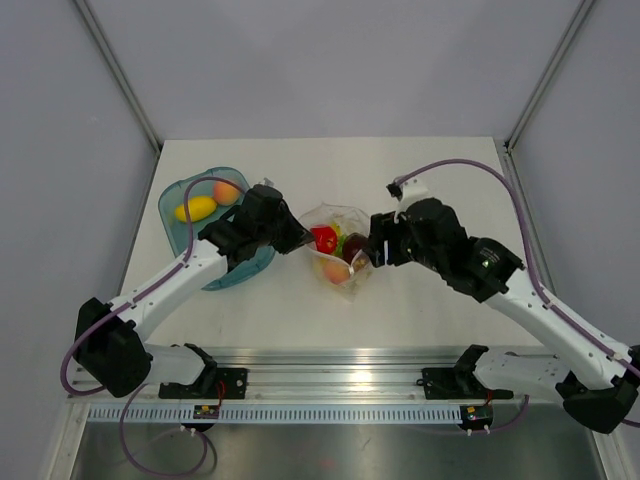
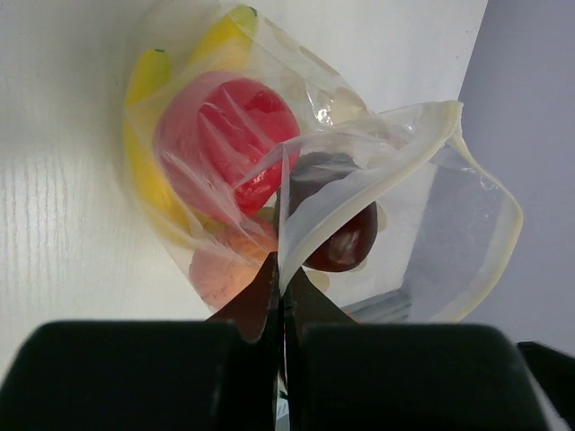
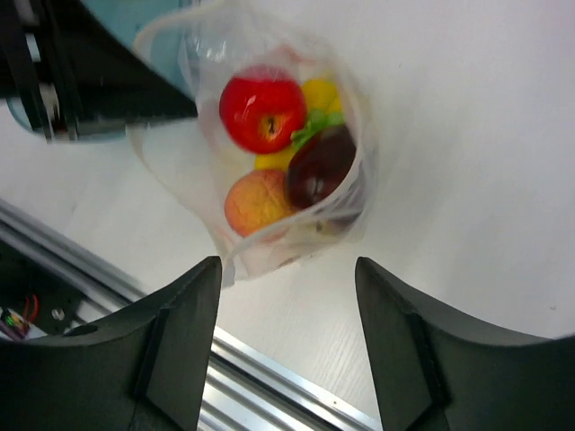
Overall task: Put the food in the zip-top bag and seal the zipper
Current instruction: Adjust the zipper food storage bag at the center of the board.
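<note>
Left pincer [image 2: 281,280] closed, clamping the zip-top bag [image 1: 340,218] at its mouth edge. Right pincer [image 3: 287,269] spread wide, nothing between its tips. Bench [image 1: 340,165]: bare surface toward far and right edges. Teal tray [image 1: 178,190] near left edge. Bag mid-bench, containing red apple [image 3: 262,109], plum [image 3: 316,169], peach [image 3: 256,202].

I see the zip-top bag [image 1: 347,218] mid-table, my left gripper [image 1: 300,240] at its 9 o'clock, right gripper [image 1: 374,252] at 3. Inside: apple [image 1: 325,238], plum [image 1: 355,247] at its 3 o'clock, peach [image 1: 333,270] at 6. The tray [image 1: 168,205] at the bag's 9 o'clock holds 2 fruits [image 1: 197,208].
</note>
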Tool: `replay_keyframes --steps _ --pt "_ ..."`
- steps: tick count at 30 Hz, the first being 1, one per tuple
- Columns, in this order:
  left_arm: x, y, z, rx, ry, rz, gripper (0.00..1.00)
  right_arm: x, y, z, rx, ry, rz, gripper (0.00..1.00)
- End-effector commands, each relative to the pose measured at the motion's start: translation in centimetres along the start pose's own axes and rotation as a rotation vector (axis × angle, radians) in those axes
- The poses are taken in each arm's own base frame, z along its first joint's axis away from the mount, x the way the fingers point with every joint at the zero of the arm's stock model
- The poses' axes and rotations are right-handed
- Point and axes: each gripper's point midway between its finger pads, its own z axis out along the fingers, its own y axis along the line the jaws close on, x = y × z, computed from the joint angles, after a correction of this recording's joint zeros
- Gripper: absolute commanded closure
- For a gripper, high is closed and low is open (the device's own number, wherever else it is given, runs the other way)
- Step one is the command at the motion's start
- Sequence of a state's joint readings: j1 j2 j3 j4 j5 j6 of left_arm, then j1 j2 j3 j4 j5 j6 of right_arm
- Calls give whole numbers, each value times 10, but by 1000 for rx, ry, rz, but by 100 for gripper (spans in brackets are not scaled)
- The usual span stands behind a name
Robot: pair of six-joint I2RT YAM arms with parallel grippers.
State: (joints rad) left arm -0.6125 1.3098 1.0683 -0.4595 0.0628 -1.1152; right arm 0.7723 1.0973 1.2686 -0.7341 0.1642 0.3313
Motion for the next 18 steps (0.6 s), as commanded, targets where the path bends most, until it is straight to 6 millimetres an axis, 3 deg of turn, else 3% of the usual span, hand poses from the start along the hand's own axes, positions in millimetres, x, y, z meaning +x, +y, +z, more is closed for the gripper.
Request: replay_keyframes --steps 1,2,9,13,18 --pt "-14 -22 -9 71 -83 -45 100 27 16 2 -66 -38 -119 31" --pt "-15 -23 -8 71 -84 -51 100 23 22 1 -82 -89 -118 31" --pt "-14 -25 -6 66 -78 -52 100 60 34 -1 -125 -248 -138 36" --pt "-16 -22 -2 47 -92 -49 100 64 32 7 -70 -282 -135 36" --pt "-15 -23 3 44 -84 -50 100 66 44 24 -42 -287 -165 37"
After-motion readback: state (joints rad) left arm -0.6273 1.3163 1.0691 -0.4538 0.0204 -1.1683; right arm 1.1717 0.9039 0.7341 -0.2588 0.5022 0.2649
